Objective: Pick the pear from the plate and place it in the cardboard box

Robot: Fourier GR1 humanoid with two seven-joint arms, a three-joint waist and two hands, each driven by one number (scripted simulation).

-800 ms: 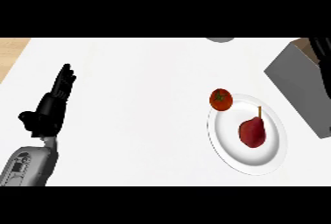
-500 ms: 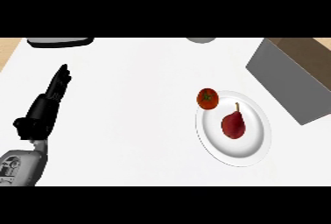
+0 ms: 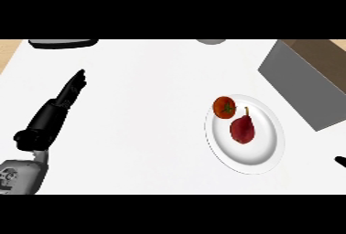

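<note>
A dark red pear [image 3: 242, 130] lies on a white plate [image 3: 251, 158] right of the counter's middle, stem pointing away from me. A red tomato [image 3: 224, 107] sits on the plate's far rim, just beyond the pear. The cardboard box [image 3: 302, 82], with grey sides and a tan top edge, stands at the far right, beyond the plate. My left hand [image 3: 52, 117] rests open at the far left with straight fingers, well away from the plate. Only a small black tip of my right hand [image 3: 340, 161] shows at the right edge, near the plate's right rim.
A dark grey object [image 3: 61, 43] lies at the counter's far left edge and a small grey one [image 3: 211, 41] at the far middle. The counter's wooden edge [image 3: 9, 49] shows at top left. White counter stretches between my left hand and the plate.
The plate, fruit and box have slid left in the view. A black tip of my right hand has come in at the right edge. The left hand has tilted to the right.
</note>
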